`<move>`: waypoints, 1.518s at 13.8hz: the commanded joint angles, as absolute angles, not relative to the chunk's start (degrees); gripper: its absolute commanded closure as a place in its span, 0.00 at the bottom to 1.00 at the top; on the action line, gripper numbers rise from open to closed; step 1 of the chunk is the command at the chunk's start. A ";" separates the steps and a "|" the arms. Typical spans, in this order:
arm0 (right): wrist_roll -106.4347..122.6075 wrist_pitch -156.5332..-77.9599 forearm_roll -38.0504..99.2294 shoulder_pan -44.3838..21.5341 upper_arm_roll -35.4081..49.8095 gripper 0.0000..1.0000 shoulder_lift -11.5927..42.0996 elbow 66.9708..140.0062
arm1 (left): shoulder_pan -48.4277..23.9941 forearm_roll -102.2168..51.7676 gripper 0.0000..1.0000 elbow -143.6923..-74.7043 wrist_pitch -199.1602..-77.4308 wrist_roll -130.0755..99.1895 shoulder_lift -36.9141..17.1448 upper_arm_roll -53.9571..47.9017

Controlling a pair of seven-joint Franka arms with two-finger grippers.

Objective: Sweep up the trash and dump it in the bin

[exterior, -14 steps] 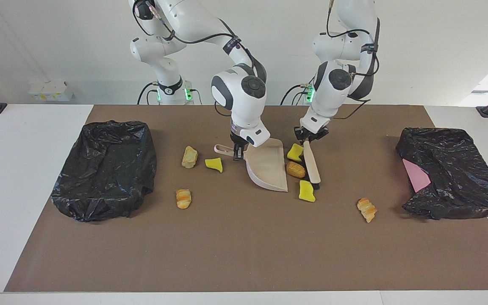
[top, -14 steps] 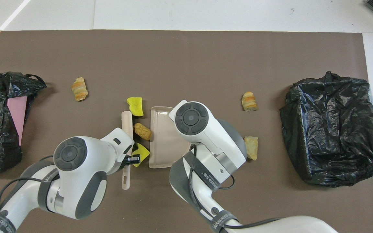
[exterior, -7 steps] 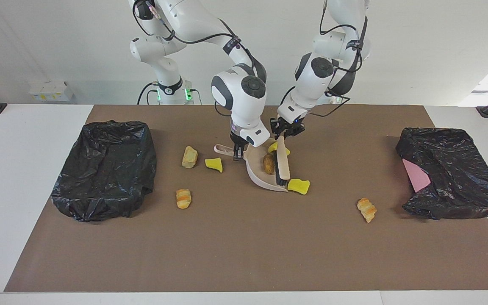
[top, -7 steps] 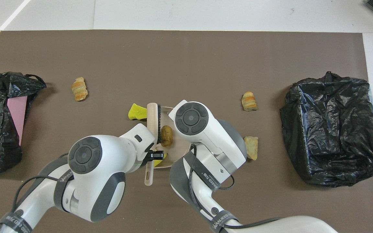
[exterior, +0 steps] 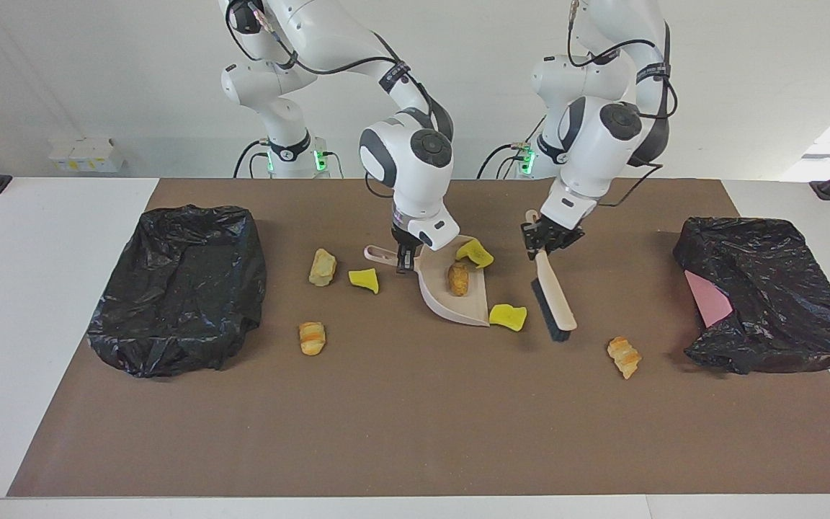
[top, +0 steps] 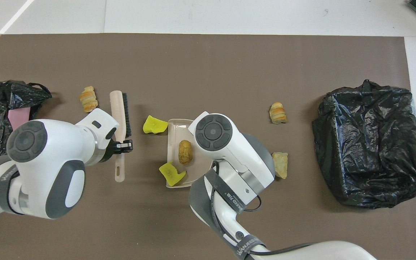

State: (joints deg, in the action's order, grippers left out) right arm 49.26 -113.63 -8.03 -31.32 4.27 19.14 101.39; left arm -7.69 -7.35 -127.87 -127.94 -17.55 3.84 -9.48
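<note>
The right gripper point(exterior: 405, 258) is clamped on the handle of the beige dustpan point(exterior: 458, 297), which rests on the brown mat point(exterior: 415, 418) near the middle of the surface. A brown pastry lump point(exterior: 458, 278) lies inside the pan. One yellow sponge chunk point(exterior: 474, 252) sits on the pan's edge on the side nearer the robots, and another yellow chunk point(exterior: 507, 316) lies on the mat just beside the pan's open mouth, toward the left arm's end.

The left gripper point(exterior: 546, 242) is closed on the handle of the hand brush point(exterior: 553, 299), holding it tilted over the mat, bristles facing the dustpan, between the pan and a croissant-like piece point(exterior: 623, 356).

Toward the right arm's end lie three more pieces of trash: a yellow chunk point(exterior: 364, 280), a pale bread lump point(exterior: 322, 267) and a small croissant point(exterior: 312, 337).

A black-bagged bin point(exterior: 177, 288) stands at the right arm's end, and another bagged bin point(exterior: 768, 295) showing pink inside stands at the left arm's end.
</note>
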 commanded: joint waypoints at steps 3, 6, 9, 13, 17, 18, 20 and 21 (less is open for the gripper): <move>47.20 -112.94 -8.88 -31.38 4.66 1.00 18.20 102.74 | 3.66 2.28 1.00 -118.22 -121.73 -7.59 -3.77 -10.02; 46.24 -112.94 -8.88 -31.38 4.66 1.00 18.11 102.83 | 10.00 4.65 1.00 -113.23 -122.34 1.91 -9.03 -10.11; 45.09 -113.03 -8.88 -31.38 4.66 1.00 18.02 103.09 | 11.34 4.66 1.00 -110.21 -123.57 6.32 -13.70 -10.11; 44.82 -112.94 -8.88 -31.38 4.75 1.00 17.93 103.36 | 9.93 4.22 1.00 -112.58 -123.22 11.40 -13.19 -10.81; 44.74 -113.03 -8.88 -31.38 4.75 1.00 17.93 103.36 | 4.41 -0.86 1.00 -114.78 -122.08 11.95 -12.13 -11.07; 44.74 -112.94 -8.88 -31.38 4.75 1.00 17.93 103.36 | 2.57 -1.84 1.00 -115.57 -121.99 11.95 -11.35 -11.07; 44.74 -112.94 -8.88 -31.38 4.75 1.00 17.84 103.45 | -0.69 -2.98 1.00 -119.08 -121.99 12.04 -9.33 -11.16; 44.74 -112.94 -8.88 -31.38 4.75 1.00 17.84 103.45 | -2.70 -4.73 1.00 -120.31 -121.82 11.95 -8.45 -11.16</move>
